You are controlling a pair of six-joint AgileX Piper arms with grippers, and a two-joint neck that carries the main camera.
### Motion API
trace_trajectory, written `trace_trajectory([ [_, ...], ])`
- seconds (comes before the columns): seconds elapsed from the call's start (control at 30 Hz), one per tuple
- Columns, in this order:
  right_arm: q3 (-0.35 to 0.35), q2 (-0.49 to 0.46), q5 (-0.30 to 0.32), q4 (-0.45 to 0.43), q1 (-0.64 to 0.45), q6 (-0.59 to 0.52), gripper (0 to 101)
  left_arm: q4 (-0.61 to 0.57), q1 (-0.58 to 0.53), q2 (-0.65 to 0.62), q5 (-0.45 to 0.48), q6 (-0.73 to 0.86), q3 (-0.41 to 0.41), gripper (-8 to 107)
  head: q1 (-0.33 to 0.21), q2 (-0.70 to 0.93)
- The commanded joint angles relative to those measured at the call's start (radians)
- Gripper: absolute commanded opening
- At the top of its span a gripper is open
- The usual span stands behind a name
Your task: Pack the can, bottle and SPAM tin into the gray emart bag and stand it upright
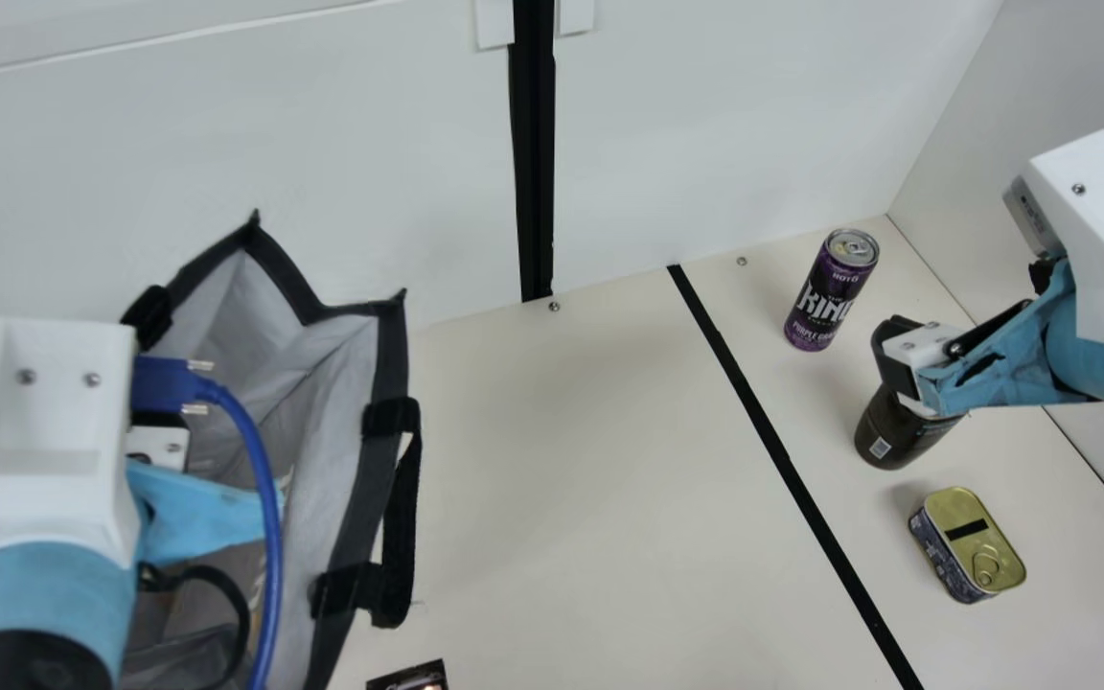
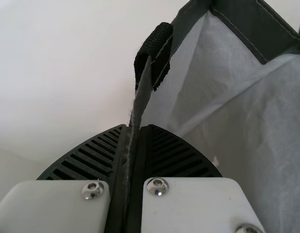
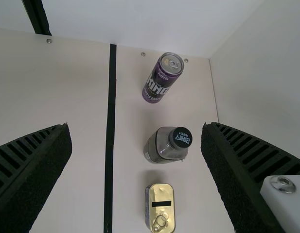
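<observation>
Surface (image 1: pixel 552 498): holds up all the things.
Gray emart bag (image 1: pixel 391 355): on the left side, top open.
Left hand (image 2: pixel 134 128): closed, pinching the bag's edge.
Right hand (image 3: pixel 136 126): wide open, holding nothing, up over the bottle. It is the near one to all three things.
Bottle (image 3: pixel 158 145): standing up, in the middle of the row, below the right hand and between its spread fingers. If it is picked next, I think the hand must go down with one finger on each side.
Can (image 1: pixel 830 292): standing, behind the bottle.
SPAM tin (image 1: pixel 969 546): in front of the bottle, ring up, long side along the black line (image 1: pixel 769 436).
</observation>
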Motion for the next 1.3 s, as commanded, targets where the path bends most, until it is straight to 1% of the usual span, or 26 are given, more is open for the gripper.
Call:
trace_trajectory([
  [0.0,0.000,0.000,0.000,0.000,0.000,0.000,95,-0.001,-0.015,0.003,0.002,-0.015,0.007,-8,-0.023,-0.002],
  [0.33,0.000,0.000,0.000,0.000,0.000,0.000,95,-0.028,-0.076,0.021,0.002,-0.088,0.041,-8,-0.023,-0.002],
  [0.6,0.000,0.000,0.000,0.000,0.000,0.000,95,-0.109,-0.106,0.030,0.002,-0.131,0.050,-8,-0.023,-0.002],
  [0.93,0.000,0.000,0.000,0.000,0.000,0.000,95,-0.238,-0.141,0.030,0.002,-0.152,0.030,-8,-0.023,-0.002],
  [1.27,0.000,0.000,0.000,0.000,0.000,0.000,95,-0.345,-0.175,0.024,0.002,-0.166,-0.014,-8,-0.023,-0.002],
])
